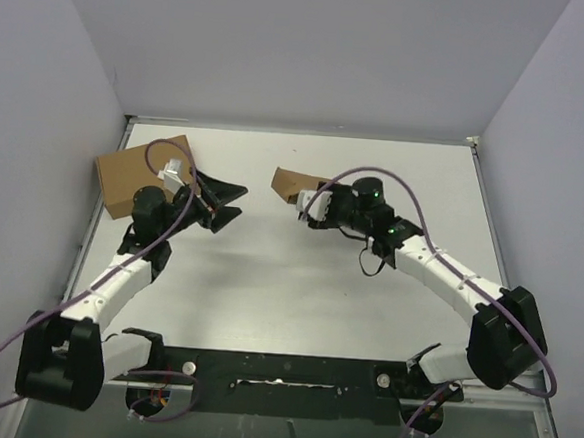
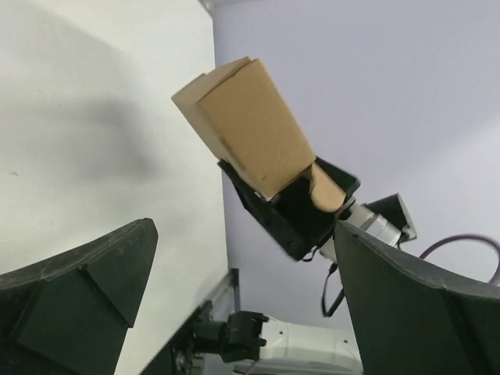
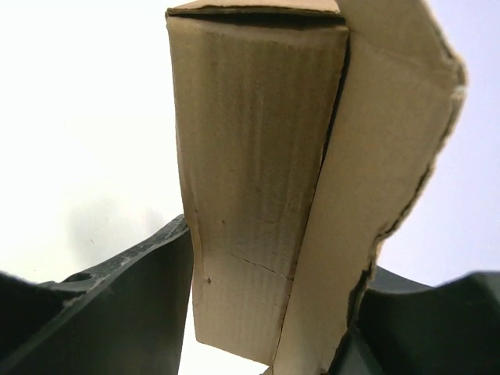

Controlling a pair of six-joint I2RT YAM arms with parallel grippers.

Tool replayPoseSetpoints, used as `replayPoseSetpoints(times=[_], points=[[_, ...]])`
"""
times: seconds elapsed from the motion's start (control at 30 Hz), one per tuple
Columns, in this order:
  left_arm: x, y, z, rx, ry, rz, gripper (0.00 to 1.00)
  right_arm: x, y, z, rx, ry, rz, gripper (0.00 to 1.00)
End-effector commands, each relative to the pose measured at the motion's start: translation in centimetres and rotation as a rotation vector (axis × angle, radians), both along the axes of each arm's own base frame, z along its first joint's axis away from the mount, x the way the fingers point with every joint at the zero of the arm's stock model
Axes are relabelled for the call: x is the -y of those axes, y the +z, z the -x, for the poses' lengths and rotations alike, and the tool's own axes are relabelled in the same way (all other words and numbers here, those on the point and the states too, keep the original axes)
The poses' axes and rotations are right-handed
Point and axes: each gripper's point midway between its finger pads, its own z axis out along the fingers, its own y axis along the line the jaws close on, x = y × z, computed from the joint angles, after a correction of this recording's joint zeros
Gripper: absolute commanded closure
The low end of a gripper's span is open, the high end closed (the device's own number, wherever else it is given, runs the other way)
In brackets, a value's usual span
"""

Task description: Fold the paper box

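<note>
Now my right claw (image 1: 307,202) clamps the half-folded paper box (image 3: 258,172), my left claw (image 1: 234,202) gapes empty; next, I reckon, tuck its loose flap (image 3: 391,141).

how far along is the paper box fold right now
Done: the paper box is folded into a narrow body. In hand: the right claw grips its lower end; the left claw stands open, apart from it. Left: one ragged flap lies loose along the side, untucked, so closing remains.
</note>
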Motion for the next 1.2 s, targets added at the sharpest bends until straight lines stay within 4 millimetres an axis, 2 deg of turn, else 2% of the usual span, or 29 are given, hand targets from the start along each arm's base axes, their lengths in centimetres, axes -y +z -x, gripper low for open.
replayPoseSetpoints(times=[0.0,0.07,0.17,0.33,0.5,0.63,0.8,0.97,1.17], points=[[-2.9,2.3,0.7,0.158,0.1,-0.208,0.02,0.0,5.6,1.1,-0.277,0.003,-0.307,0.58],[-3.5,2.5,1.3,0.192,0.115,-0.276,0.02,0.5,7.2,1.1,-0.411,0.002,-0.407,0.58],[-3.8,2.2,2.3,0.229,0.106,-0.335,0.02,1.4,8.2,0.6,-0.662,-0.005,-0.544,0.58],[-3.3,0.9,3.4,0.27,0.044,-0.362,0.02,1.0,7.3,1.2,-1.098,0.006,-0.683,0.58],[-2.6,0.3,4.2,0.31,0.001,-0.392,0.02,-0.8,4.2,2.8,-1.478,0.03,-0.747,0.58],[-1.6,-0.9,4.6,0.301,-0.036,-0.426,0.03,-2.4,0.8,3.6,-1.659,0.01,-0.741,0.57],[-0.1,-3.7,4.4,0.234,-0.069,-0.468,0.05,-3.9,-3.4,4.4,-1.864,-0.028,-0.722,0.56],[1.5,-7.5,3.8,0.124,-0.129,-0.561,0.07,-4.6,-6.9,5.0,-1.997,-0.061,-0.712,0.56],[1.8,-11.6,3.1,0.014,-0.165,-0.671,0.1,-4.6,-9.1,5.0,-2.02,-0.101,-0.698,0.54]])
